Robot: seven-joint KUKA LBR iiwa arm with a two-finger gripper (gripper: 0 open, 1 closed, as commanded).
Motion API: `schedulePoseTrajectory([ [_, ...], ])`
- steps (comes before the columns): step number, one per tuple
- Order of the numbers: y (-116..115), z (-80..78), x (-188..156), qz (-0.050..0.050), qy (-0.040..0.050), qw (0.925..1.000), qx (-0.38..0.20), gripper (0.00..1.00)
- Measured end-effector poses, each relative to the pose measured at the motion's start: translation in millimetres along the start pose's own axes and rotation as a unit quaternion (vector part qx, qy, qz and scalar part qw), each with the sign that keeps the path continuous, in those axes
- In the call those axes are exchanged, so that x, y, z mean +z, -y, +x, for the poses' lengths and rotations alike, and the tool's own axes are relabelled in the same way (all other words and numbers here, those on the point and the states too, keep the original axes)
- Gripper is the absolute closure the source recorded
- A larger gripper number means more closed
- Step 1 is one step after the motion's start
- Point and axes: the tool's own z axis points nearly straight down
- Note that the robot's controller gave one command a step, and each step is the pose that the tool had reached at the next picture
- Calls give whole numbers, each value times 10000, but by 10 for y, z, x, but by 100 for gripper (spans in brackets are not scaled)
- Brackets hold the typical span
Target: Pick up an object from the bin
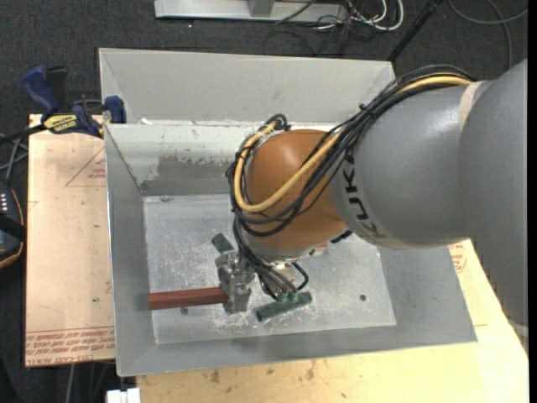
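A dark floor (67, 15) is showing behind the grey metal bin (252, 82), and the bin's pale, scuffed bottom is carrying one loose thing. A long red-brown bar (186, 298) is lying flat near the bin's front wall, running left to right. I am reaching in from the right of that bar with my grey arm (436, 175). My orange wrist cover (289, 183), wrapped in yellow and black cables (252, 193), is hanging above and to the right of the bar. My tool (235, 288) is sitting low over the bin's bottom at the bar's right end. I cannot tell whether it is touching the bar or closing round it. Nor can I tell whether it is spread or pressed together, since the wrist is hiding much of it. A short dark green piece (284, 306) of my tool is sitting tilted just to the right of the bar's right end, apart from the bar.
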Motion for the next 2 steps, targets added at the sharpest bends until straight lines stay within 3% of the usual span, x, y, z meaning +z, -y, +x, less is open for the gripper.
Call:
schedulePoseTrajectory([
  [1,230,-207,328,-3,19,9995,-304,100],
  [2,-24,-12,-661,1,2,9997,-228,100],
])
